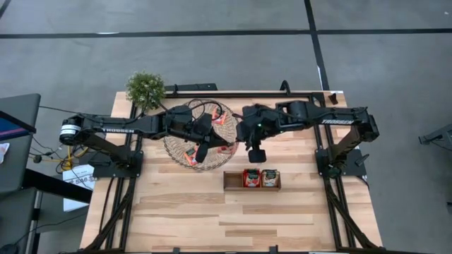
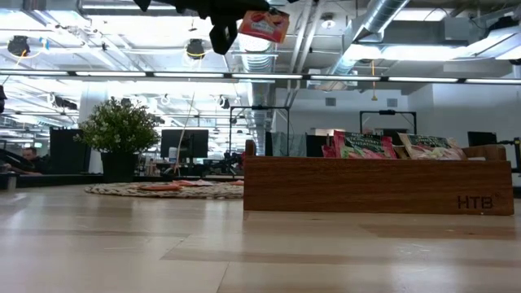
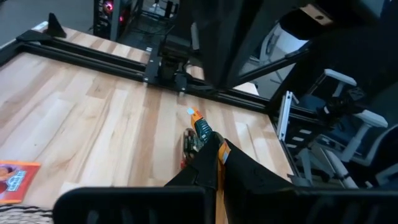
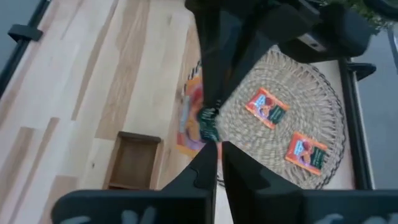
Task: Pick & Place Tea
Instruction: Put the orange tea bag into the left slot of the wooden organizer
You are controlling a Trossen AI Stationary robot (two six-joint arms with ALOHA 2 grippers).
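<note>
One red tea sachet (image 2: 263,24) hangs high above the table between the two arms. My left gripper (image 3: 214,155), reaching in from the left over the round woven mat (image 1: 200,134), is shut on it. My right gripper (image 4: 214,155) slants down from the right, shut, with its tips close by the same sachet (image 4: 208,124). Two more red sachets (image 4: 266,107) (image 4: 306,152) lie flat on the mat. The wooden tray (image 1: 252,180) holds sachets (image 2: 362,146) (image 2: 431,146) standing upright in two of its compartments. My left gripper pinches the sachet between its two fingers at the end nearest them (image 3: 202,146), coming almost level from the table's left. The sachet stands on edge, sticking out beyond the fingertips, lifted clear of mat and table. My right gripper: I cannot tell whether its tips touch the sachet.
A potted plant (image 1: 145,88) stands at the far left corner. A black frame rail (image 3: 124,59) runs along the table's far edge. One of the two flat sachets lies by the mat's rim. Bare wood stretches along the table's near side (image 1: 233,226).
</note>
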